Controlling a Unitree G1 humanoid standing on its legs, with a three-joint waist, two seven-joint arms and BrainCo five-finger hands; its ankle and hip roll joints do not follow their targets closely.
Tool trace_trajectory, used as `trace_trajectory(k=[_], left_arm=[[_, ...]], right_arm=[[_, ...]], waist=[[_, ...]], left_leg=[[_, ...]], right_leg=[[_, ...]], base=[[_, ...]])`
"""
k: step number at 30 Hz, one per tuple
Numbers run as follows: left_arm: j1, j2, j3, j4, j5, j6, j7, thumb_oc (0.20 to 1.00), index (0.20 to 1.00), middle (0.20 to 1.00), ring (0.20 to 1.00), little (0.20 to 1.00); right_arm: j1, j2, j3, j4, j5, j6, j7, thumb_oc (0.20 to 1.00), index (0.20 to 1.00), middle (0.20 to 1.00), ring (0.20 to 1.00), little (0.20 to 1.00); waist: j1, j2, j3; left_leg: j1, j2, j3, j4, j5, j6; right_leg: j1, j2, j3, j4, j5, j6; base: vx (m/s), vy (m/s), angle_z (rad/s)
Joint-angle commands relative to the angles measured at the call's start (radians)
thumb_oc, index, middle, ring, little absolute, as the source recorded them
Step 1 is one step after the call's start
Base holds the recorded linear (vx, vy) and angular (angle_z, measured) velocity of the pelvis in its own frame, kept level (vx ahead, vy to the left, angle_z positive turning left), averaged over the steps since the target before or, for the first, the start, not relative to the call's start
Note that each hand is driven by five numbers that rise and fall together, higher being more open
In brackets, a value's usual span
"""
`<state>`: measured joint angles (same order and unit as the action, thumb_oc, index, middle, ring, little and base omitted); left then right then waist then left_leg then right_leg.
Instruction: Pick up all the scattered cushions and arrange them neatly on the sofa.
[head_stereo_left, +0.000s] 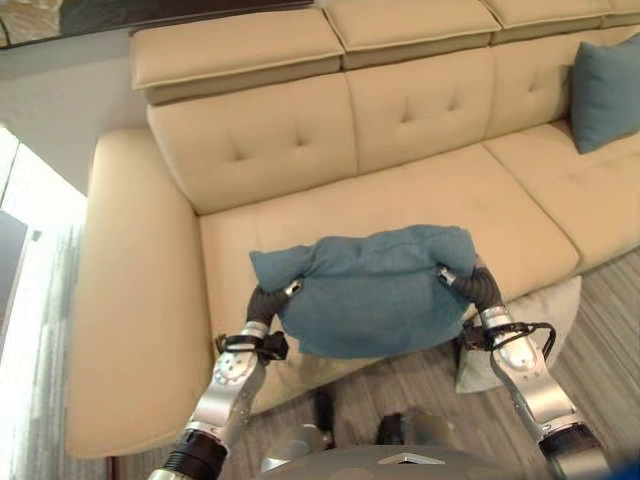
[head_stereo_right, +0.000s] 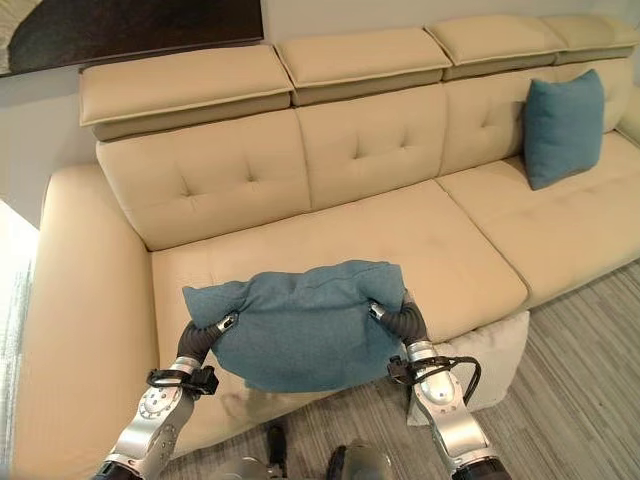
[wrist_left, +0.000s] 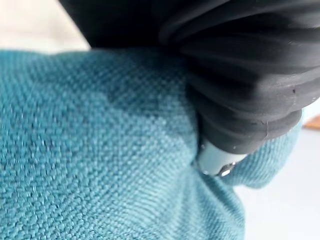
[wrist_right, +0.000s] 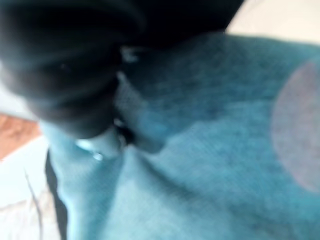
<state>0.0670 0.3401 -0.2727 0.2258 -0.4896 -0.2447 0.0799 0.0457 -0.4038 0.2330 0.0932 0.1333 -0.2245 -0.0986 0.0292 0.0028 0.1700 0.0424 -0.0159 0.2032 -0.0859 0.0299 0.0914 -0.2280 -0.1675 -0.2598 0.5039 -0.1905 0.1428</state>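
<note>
Now the teal cushion (head_stereo_right: 300, 325) is held up between left hand (head_stereo_right: 200, 338) and right hand (head_stereo_right: 398, 318) for placing on the sofa (head_stereo_right: 400, 240); finger closure cannot be told

Fingers of the left hand (head_stereo_right: 205, 336) and the right hand (head_stereo_right: 392, 315) are buried in the teal cushion (head_stereo_right: 300, 325), so their curl cannot be determined; the right wrist view is too blurred to settle it. The cushion covers part of the sofa (head_stereo_right: 90, 330) seat front behind it. A pale cushion (head_stereo_right: 495, 355) on the floor is partly hidden behind the right arm, and a second teal cushion (head_stereo_left: 607, 90) is cut off by the left eye view's edge.
</note>
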Motion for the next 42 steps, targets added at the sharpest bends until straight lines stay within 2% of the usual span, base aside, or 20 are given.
trace_trajectory(k=[1, 3, 4, 9, 11, 17, 23, 28, 34, 37, 40, 41, 42], left_arm=[[-0.023, 0.025, 0.000, -0.126, 0.007, -0.069, -0.040, 0.200, 0.200, 0.200, 0.200, 0.200], [-0.048, 0.024, -0.004, -0.122, 0.013, -0.073, -0.037, 0.200, 0.200, 0.200, 0.200, 0.200], [-0.063, 0.017, -0.004, -0.120, 0.021, -0.081, -0.036, 0.200, 0.200, 0.200, 0.200, 0.200], [-0.077, -0.001, 0.011, -0.146, 0.029, -0.082, -0.013, 0.200, 0.200, 0.200, 0.200, 0.200], [-0.113, -0.008, 0.020, -0.156, 0.025, -0.079, 0.014, 0.200, 0.200, 0.200, 0.200, 0.200], [-0.301, -0.004, -0.007, -0.143, 0.055, -0.082, 0.089, 0.200, 0.200, 0.200, 0.200, 0.200], [-0.581, -0.002, -0.028, -0.063, 0.048, -0.113, 0.213, 0.200, 0.200, 0.200, 0.200, 0.200], [-0.944, 0.054, -0.088, 0.084, 0.034, -0.155, 0.333, 0.200, 0.200, 0.200, 0.200, 0.200], [-1.159, 0.062, -0.127, 0.210, 0.000, -0.175, 0.375, 0.200, 0.200, 0.200, 0.200, 0.200], [-1.230, 0.063, -0.154, 0.291, -0.036, -0.170, 0.367, 0.200, 0.200, 0.200, 0.200, 0.200], [-1.230, 0.063, -0.154, 0.291, -0.036, -0.170, 0.367, 0.200, 0.200, 0.200, 0.200, 0.200], [-1.299, 0.071, -0.181, 0.413, -0.056, -0.148, 0.367, 0.200, 0.200, 0.200, 0.200, 0.200], [-1.335, 0.070, -0.194, 0.459, -0.067, -0.143, 0.360, 0.200, 0.200, 0.200, 0.200, 0.200]], right_arm=[[-0.045, 0.033, -0.038, -0.092, 0.022, -0.083, 0.004, 0.200, 0.200, 0.200, 0.200, 0.200], [-0.036, 0.029, -0.045, -0.091, 0.018, -0.082, 0.002, 0.200, 0.200, 0.200, 0.200, 0.200], [-0.026, 0.022, -0.056, -0.090, 0.015, -0.081, 0.005, 0.200, 0.200, 0.200, 0.200, 0.200], [-0.017, 0.006, -0.086, -0.073, 0.015, -0.080, -0.006, 0.200, 0.200, 0.200, 0.200, 0.200], [-0.020, -0.009, -0.108, -0.081, 0.017, -0.078, -0.020, 0.200, 0.200, 0.200, 0.200, 0.200], [-0.178, -0.059, -0.093, -0.044, 0.030, -0.079, -0.073, 0.200, 0.200, 0.200, 0.200, 0.200], [-0.474, -0.062, -0.011, 0.038, 0.092, -0.081, -0.147, 0.200, 0.200, 0.200, 0.200, 0.200], [-0.903, -0.093, 0.122, 0.233, 0.086, -0.067, -0.242, 0.200, 0.200, 0.200, 0.200, 0.200], [-1.147, -0.085, 0.198, 0.399, 0.101, -0.060, -0.285, 0.200, 0.200, 0.200, 0.200, 0.200], [-1.217, -0.089, 0.220, 0.474, 0.121, -0.056, -0.291, 0.200, 0.200, 0.200, 0.200, 0.200], [-1.217, -0.089, 0.220, 0.474, 0.121, -0.056, -0.291, 0.200, 0.200, 0.200, 0.200, 0.200], [-1.271, -0.073, 0.240, 0.587, 0.156, -0.055, -0.301, 0.200, 0.200, 0.200, 0.200, 0.200], [-1.317, -0.078, 0.258, 0.662, 0.163, -0.050, -0.294, 0.200, 0.200, 0.200, 0.200, 0.200]], waist=[[0.005, -0.036, -0.027], [-0.013, -0.044, -0.026], [-0.011, -0.056, -0.034], [0.000, -0.067, -0.059], [0.001, -0.072, -0.067], [-0.004, -0.083, -0.048], [0.000, -0.074, -0.007], [0.009, -0.051, 0.039], [0.025, -0.040, 0.059], [0.027, -0.033, 0.080], [0.027, -0.033, 0.080], [0.029, -0.025, 0.101], [0.030, -0.022, 0.114]], left_leg=[[0.002, 0.011, -0.037, 0.025, -0.022, -0.082], [0.006, 0.004, -0.079, 0.041, -0.040, -0.087], [0.010, -0.002, -0.102, 0.055, -0.054, -0.091], [0.012, 0.006, -0.141, 0.049, -0.050, -0.115], [0.012, 0.024, -0.162, 0.029, -0.035, -0.139], [-0.042, 0.054, -0.189, 0.033, -0.013, -0.176], [-0.121, 0.060, -0.197, 0.063, -0.002, -0.180], [-0.258, 0.053, -0.204, 0.088, 0.020, -0.170], [-0.349, 0.052, -0.218, 0.088, 0.041, -0.166], [-0.396, 0.051, -0.222, 0.098, 0.046, -0.168], [-0.396, 0.051, -0.222, 0.098, 0.046, -0.168], [-0.449, 0.046, -0.226, 0.116, 0.052, -0.164], [-0.490, 0.044, -0.226, 0.136, 0.051, -0.162]], right_leg=[[0.089, 0.020, 0.087, -0.328, 0.258, 0.030], [0.086, 0.043, 0.190, -0.392, 0.267, 0.040], [0.118, 0.035, 0.188, -0.424, 0.263, 0.041], [0.196, 0.034, 0.081, -0.491, 0.261, 0.030], [0.225, 0.040, 0.031, -0.517, 0.247, 0.015], [0.221, 0.051, -0.056, -0.532, 0.226, -0.005], [0.141, 0.047, -0.081, -0.480, 0.216, -0.017], [-0.043, 0.035, -0.049, -0.396, 0.230, -0.017], [-0.150, 0.025, -0.023, -0.386, 0.251, -0.009], [-0.199, 0.017, -0.018, -0.371, 0.255, -0.007], [-0.199, 0.017, -0.018, -0.371, 0.255, -0.007], [-0.243, 0.013, -0.005, -0.371, 0.268, -0.008], [-0.279, 0.009, 0.001, -0.366, 0.274, -0.007]], base=[[0.17, -0.045, 0.10], [0.20, -0.077, 0.75], [0.22, -0.102, 0.89], [0.15, -0.128, 0.77], [0.10, -0.179, 0.57], [-0.01, -0.115, 0.48], [-0.08, -0.036, 0.12], [-0.16, 0.051, 0.03], [-0.02, 0.043, -0.10], [-0.02, 0.015, -0.02], [-0.01, 0.014, 0.00], [-0.05, 0.060, 0.01], [-0.06, 0.060, 0.05]])
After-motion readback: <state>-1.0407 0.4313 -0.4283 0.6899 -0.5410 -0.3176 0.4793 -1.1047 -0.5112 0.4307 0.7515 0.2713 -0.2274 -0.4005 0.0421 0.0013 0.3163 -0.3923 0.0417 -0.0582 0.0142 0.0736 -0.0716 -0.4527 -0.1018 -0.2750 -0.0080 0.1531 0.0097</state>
